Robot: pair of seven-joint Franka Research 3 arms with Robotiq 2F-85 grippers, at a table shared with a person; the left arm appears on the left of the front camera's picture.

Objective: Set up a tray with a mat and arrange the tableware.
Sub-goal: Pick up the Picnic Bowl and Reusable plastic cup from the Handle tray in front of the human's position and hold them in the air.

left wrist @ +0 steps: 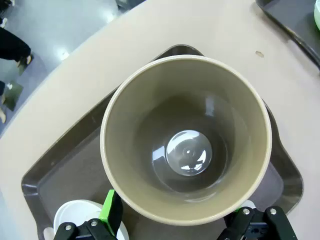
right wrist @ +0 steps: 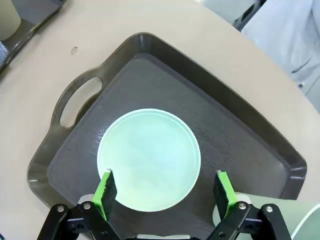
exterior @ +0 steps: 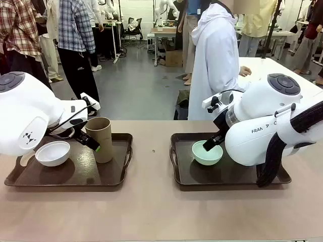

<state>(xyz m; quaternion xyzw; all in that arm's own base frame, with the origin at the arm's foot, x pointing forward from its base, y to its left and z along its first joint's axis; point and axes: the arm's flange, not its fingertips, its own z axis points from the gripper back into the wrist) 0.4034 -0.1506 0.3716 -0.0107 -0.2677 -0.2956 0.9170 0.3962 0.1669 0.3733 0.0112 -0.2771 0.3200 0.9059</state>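
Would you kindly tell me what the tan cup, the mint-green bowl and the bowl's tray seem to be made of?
Tan cup: probably moulded plastic or melamine, satin; soft reflections sit on its smooth bottom.
Mint-green bowl: likely the same, matte; even colour, no glare.
Tray: apparently dark plastic, with a moulded handle slot and faintly glossy rim; its textured floor may be a mat.
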